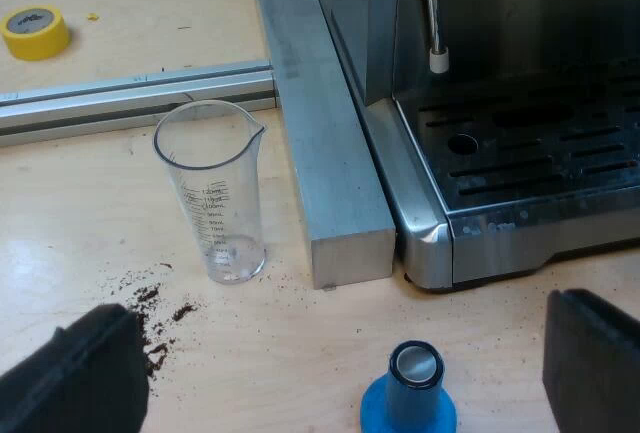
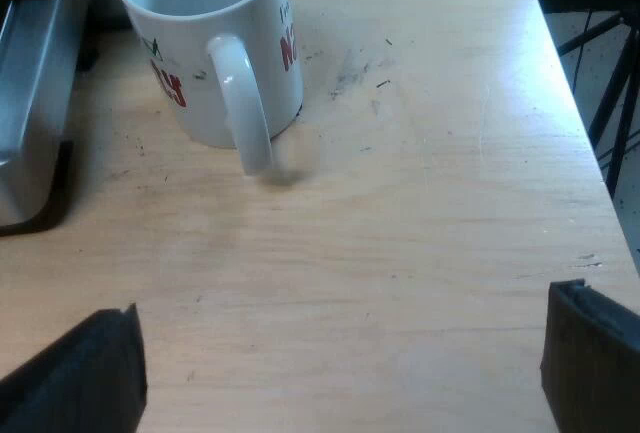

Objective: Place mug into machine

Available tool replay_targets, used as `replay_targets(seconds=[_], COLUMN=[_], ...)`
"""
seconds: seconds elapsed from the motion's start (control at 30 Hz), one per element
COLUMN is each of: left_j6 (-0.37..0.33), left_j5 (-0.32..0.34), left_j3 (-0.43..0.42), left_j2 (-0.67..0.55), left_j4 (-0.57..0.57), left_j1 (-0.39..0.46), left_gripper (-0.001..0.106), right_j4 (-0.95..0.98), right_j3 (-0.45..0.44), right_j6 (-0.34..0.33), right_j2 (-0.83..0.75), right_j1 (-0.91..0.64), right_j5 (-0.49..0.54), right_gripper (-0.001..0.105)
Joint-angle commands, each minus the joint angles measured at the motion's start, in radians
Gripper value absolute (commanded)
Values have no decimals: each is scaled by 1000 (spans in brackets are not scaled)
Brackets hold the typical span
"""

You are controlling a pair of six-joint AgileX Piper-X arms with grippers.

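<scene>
A white mug with red lettering stands upright on the wooden table, its handle turned toward my right gripper. That gripper is open, well short of the mug, with nothing between its fingers. Beside the mug is the metal edge of the espresso machine. In the left wrist view the espresso machine shows its slotted drip tray and a steam wand. My left gripper hangs open over the table, above a blue tamper.
A clear measuring glass stands upright near an aluminium bar. Spilled coffee grounds lie by the glass. A yellow tape roll lies beyond an aluminium rail. The table's edge runs well to the right of the mug.
</scene>
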Motion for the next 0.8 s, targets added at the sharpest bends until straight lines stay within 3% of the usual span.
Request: replay_targets(seconds=[0.03, 0.17, 0.2, 0.27, 0.3, 0.43, 0.57, 0.6, 0.63, 0.7, 0.8], left_j6=[3, 7, 7, 7, 7, -9, -9, -9, -9, -9, 0], left_j5=[-8, 43, 98, 147, 207, 307, 311, 328, 405, 452, 456], left_j3=[-2, -2, -2, -2, -2, -2, -2, -2, -2, 3, 28], left_j2=[-139, -139, -139, -134, -131, -111, -84, -77, -46, -22, 18], left_j4=[-12, -12, -12, -16, -28, -108, -144, -150, -160, -170, -214], left_j1=[-3, -3, -3, -3, -8, -46, -97, -114, -154, -184, -228], left_gripper=[81, 81, 81, 81, 81, 81, 81, 81, 81, 81, 81], right_j4=[-1, -15, -34, -59, -63, -27, -15, -15, -15, -15, -19], right_j3=[-7, -7, -7, -14, -27, -85, -126, -134, -142, -146, -146], right_j6=[3, 3, 11, 6, -22, -88, -87, -87, -87, -87, -87], right_j2=[-45, -45, -45, -45, -41, -2, 53, 71, 93, 122, 170], right_j1=[-2, -2, -2, -2, -2, -2, -2, -2, -2, -2, -2], right_j5=[-5, -5, -5, -20, -33, -50, -60, -66, -81, -103, -110], right_gripper=[80, 80, 80, 80, 80, 80, 80, 80, 80, 80, 80])
